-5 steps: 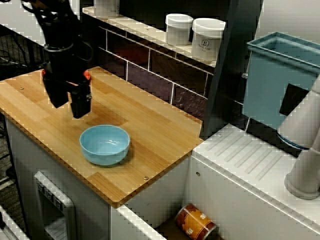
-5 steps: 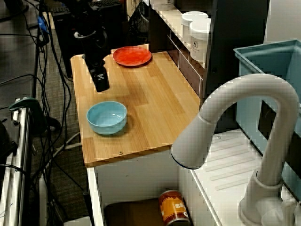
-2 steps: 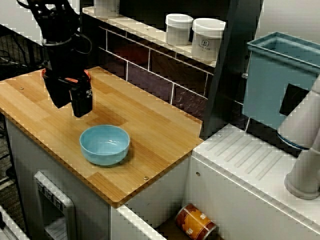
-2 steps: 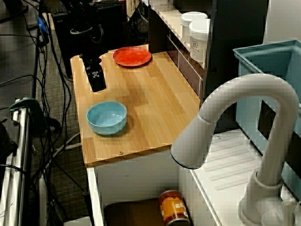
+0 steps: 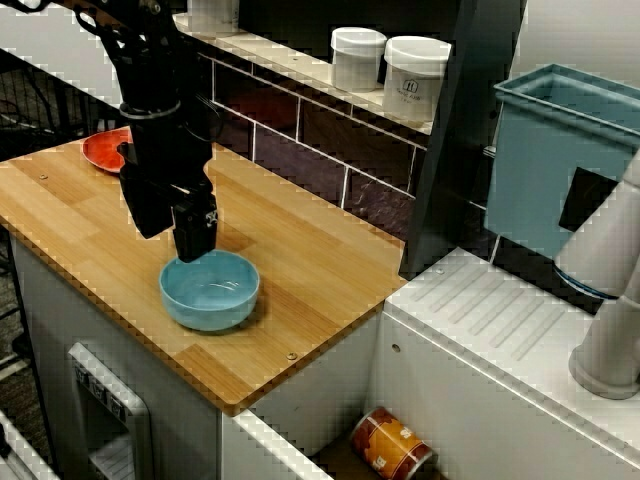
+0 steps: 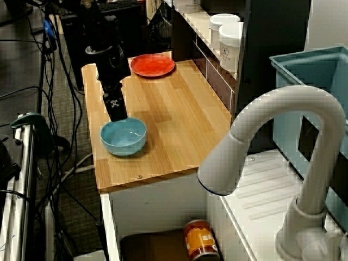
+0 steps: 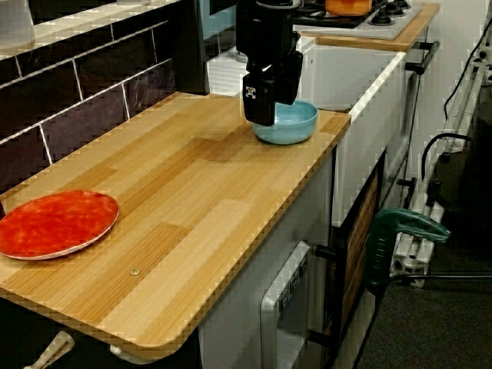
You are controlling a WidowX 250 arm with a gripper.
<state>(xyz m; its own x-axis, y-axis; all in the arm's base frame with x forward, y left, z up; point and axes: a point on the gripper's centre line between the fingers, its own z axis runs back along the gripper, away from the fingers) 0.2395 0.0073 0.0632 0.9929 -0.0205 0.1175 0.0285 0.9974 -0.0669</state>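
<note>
One blue bowl [image 5: 212, 292] sits just below the gripper [image 5: 170, 238], jaws spread and empty; seemingly an approach, gripping needs the rim between them.

Arm [image 5: 150, 70]: black throughout, built of ribbed cylindrical segments, with a thin black cable [image 5: 206, 120] looped beside the wrist. Gripper [image 5: 170, 235]: black, blocky housing carrying two broad, flat, slab-like fingers. One finger bears a small white square marking [image 7: 250, 92].
</note>
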